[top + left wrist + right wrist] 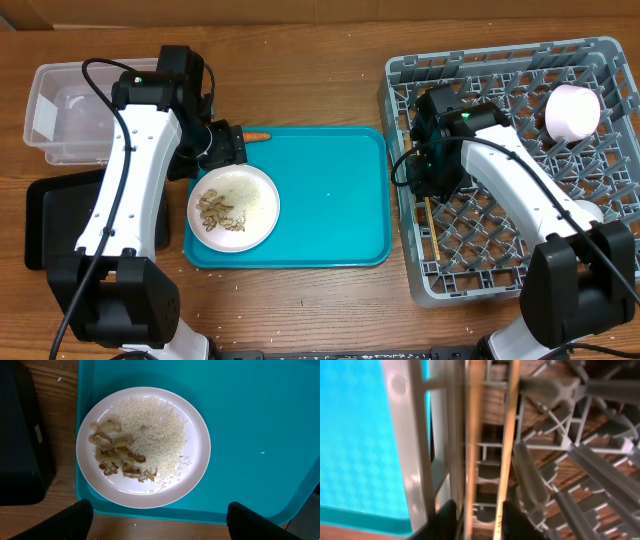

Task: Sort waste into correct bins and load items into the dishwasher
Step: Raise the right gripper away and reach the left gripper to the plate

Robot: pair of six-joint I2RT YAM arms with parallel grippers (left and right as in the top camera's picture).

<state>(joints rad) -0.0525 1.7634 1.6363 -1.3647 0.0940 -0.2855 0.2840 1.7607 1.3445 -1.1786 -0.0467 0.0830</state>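
Grey rack [410, 435], chopsticks [474, 435] between right jaws

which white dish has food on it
The white plate on the teal tray: rice and beige scraps cover it. The white cup in the grey rack shows no food.

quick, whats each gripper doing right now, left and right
left gripper: open, empty, near the plate.
right gripper: slightly open, chopsticks between its fingers in the rack.
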